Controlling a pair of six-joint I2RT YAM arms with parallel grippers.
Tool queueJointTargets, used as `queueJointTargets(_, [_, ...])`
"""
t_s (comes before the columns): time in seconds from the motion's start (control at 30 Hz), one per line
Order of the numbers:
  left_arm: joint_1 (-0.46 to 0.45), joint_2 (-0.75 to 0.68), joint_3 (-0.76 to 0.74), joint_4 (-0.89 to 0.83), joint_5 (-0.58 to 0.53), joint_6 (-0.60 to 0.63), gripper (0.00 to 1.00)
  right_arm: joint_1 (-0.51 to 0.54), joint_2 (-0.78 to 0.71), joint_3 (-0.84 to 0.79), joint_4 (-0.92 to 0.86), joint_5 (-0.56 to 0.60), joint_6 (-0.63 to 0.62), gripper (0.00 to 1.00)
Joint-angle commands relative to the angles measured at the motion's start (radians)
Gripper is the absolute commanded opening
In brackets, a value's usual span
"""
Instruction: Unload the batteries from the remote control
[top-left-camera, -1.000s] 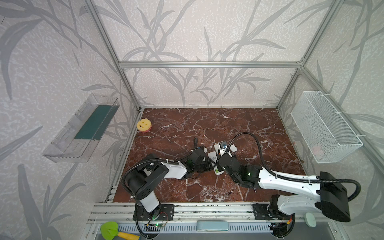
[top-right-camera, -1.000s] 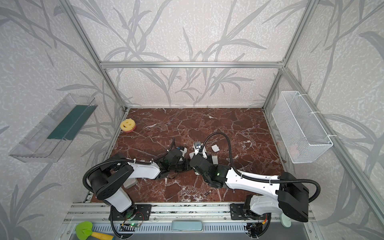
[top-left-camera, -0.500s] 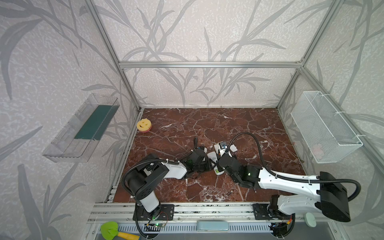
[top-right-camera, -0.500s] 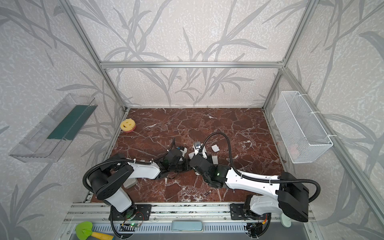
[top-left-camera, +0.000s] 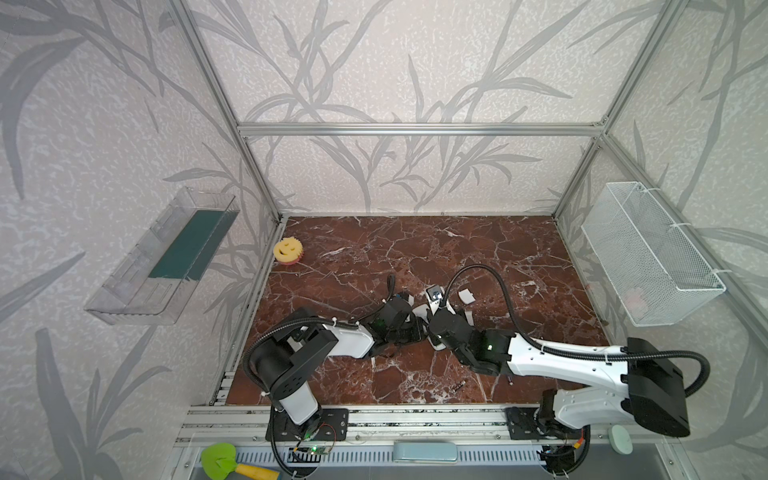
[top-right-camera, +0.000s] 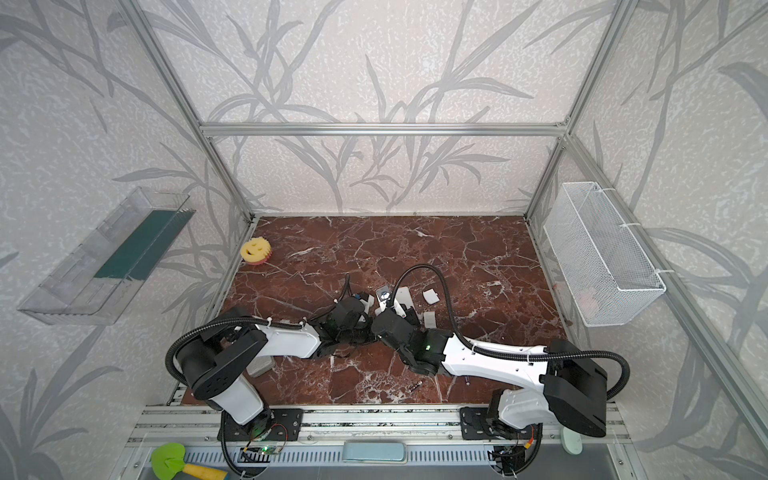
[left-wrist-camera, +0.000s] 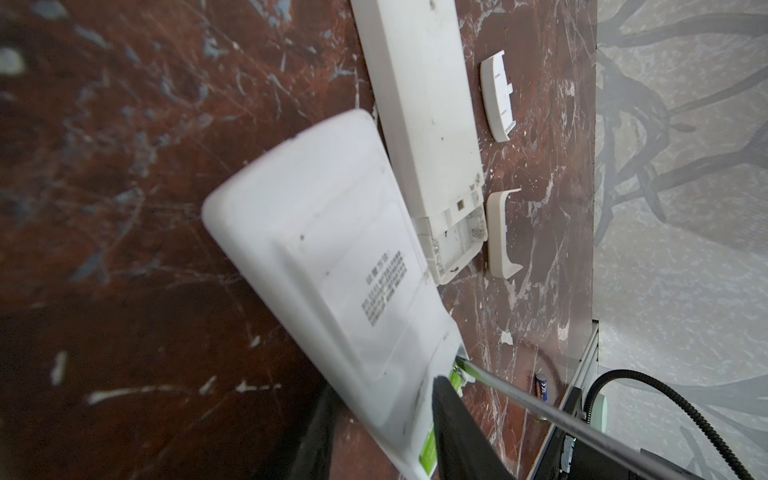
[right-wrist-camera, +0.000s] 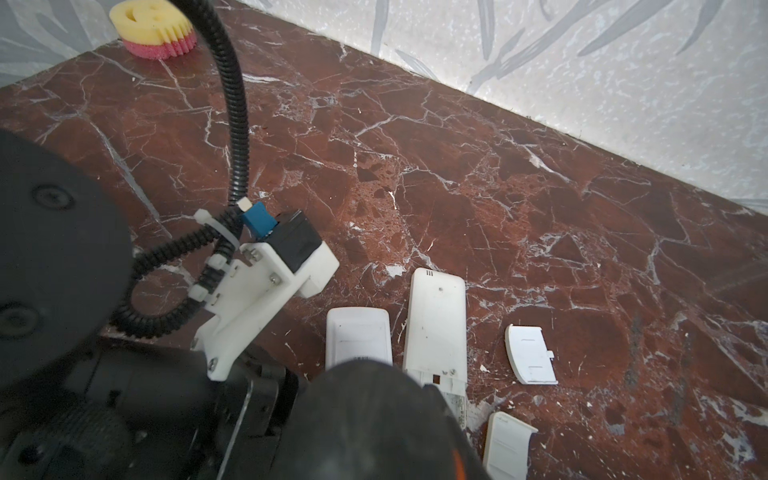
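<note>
Brown marble tabletop (top-left-camera: 478, 249) is sitting inside leaf-papered walls (top-left-camera: 415, 83); smiley sponge (top-left-camera: 287, 251) far left, clear shelf (top-left-camera: 124, 299) hanging left, wire basket (top-left-camera: 648, 249) right. Near centre, left gripper (left-wrist-camera: 386, 415) is pinching a white remote (left-wrist-camera: 324, 257), green batteries (left-wrist-camera: 428, 455) showing in its open bay; right gripper (top-left-camera: 436, 328) is clamping the screwdriver (left-wrist-camera: 519, 392), tip poking in there. Second remote (right-wrist-camera: 436, 328) and covers (right-wrist-camera: 530, 353) are lying just right; dark batteries (top-left-camera: 458, 385) by the near edge. Arms are crowding the centre; far marble is lying open.
</note>
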Motion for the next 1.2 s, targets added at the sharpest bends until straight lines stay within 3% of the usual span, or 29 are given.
queueJointTargets(0.0, [-0.002, 0.044, -0.014, -0.112, -0.008, -0.001, 0.41, 0.024, 0.030, 0.014, -0.084, 0.003, -0.033, 0.00])
queueJointTargets(0.17, [0.000, 0.051, -0.013, -0.132, -0.012, -0.004, 0.41, 0.056, 0.069, 0.031, -0.125, -0.002, -0.093, 0.00])
queueJointTargets(0.53, [0.007, 0.070, -0.024, -0.131, -0.008, -0.022, 0.41, 0.077, 0.092, -0.006, -0.186, -0.137, -0.098, 0.00])
queueJointTargets(0.7, [0.011, 0.088, -0.027, -0.128, -0.001, -0.030, 0.41, 0.057, 0.019, -0.074, -0.140, -0.171, 0.023, 0.00])
queueJointTargets(0.9, [0.011, 0.097, -0.043, -0.118, 0.007, -0.041, 0.40, -0.062, -0.129, -0.234, 0.049, -0.270, 0.256, 0.00])
queueJointTargets(1.17, [0.011, 0.092, -0.074, -0.122, 0.016, -0.046, 0.38, -0.107, -0.134, -0.259, 0.117, -0.312, 0.407, 0.00])
